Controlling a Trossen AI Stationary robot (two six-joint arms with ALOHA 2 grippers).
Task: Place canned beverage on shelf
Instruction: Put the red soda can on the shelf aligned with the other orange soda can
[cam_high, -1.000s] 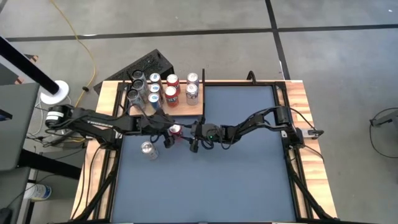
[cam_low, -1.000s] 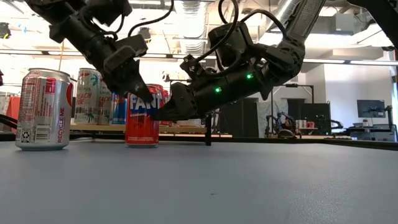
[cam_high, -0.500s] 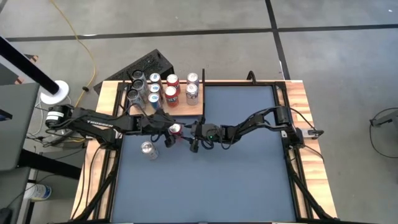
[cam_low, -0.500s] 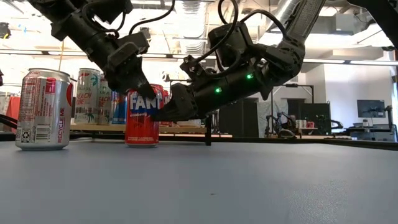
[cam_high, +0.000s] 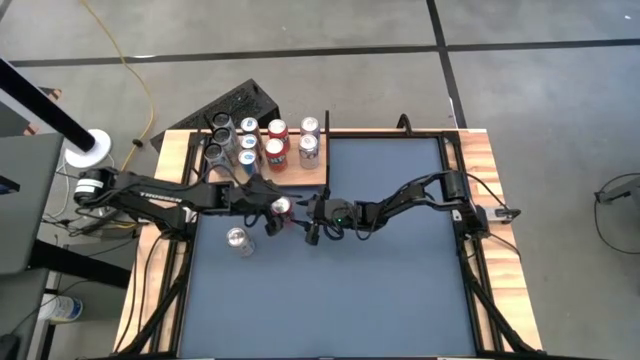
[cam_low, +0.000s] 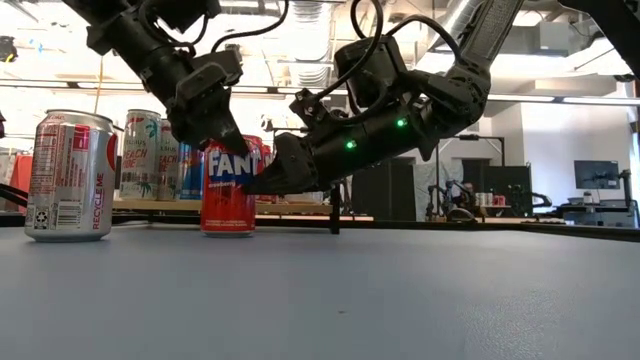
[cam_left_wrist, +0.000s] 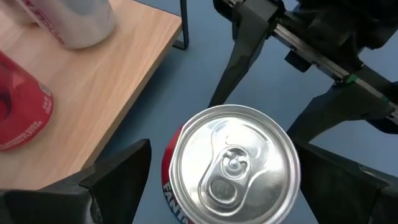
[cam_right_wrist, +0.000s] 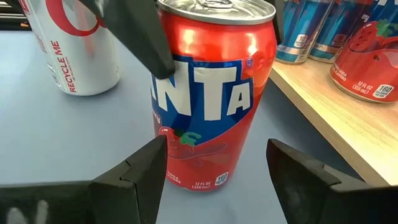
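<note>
High view: I see both arms meeting near the front edge of the shelf (cam_high: 268, 165), where the red can (cam_high: 283, 209) stands on the blue desk (cam_high: 380, 290). A silver can (cam_high: 238, 239) stands nearby; more cans crowd the shelf.

Low view: the left gripper (cam_low: 222, 135) hangs at the red can's top, and the right gripper (cam_low: 262, 178) points at its side. The can's foot rests on the desk, so I judge it not yet lifted.

Left wrist view: the left gripper's fingers (cam_left_wrist: 118, 177) stand wide apart on either side of the can's lid, clear of it, ready to close.

Right wrist view: the right gripper's fingers (cam_right_wrist: 134, 180) stand apart, holding nothing, with the can just ahead. A dark finger of the left gripper hides part of the label.
</note>
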